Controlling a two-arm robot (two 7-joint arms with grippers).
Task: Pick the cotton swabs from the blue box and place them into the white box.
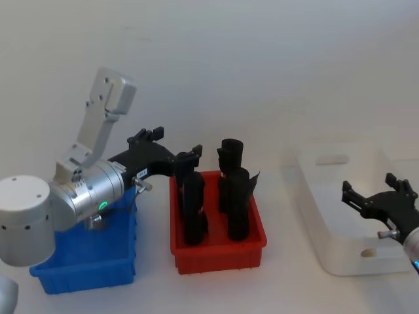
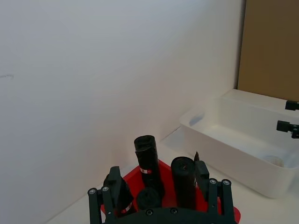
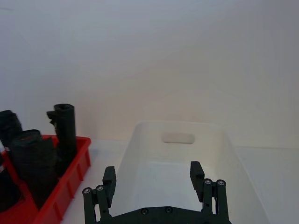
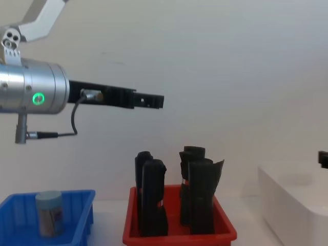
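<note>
One cotton swab jar [image 4: 49, 213] with a pale grey-blue lid stands upright in the blue box [image 4: 82, 218] at the left. High above the blue box [image 1: 85, 265], my left gripper [image 1: 169, 147] points toward the red bin. It is open and empty [image 2: 159, 186] [image 4: 148, 101]. My right gripper [image 1: 372, 190] hovers over the white box [image 1: 327, 196] at the right, also open and empty [image 3: 153, 177]. A small round pale-lidded jar [image 2: 279, 160] sits low inside the white box [image 2: 224, 140].
A red bin [image 1: 216, 252] with several tall black rolled packs [image 1: 193, 206] stands between the two boxes. A plain wall rises close behind the table.
</note>
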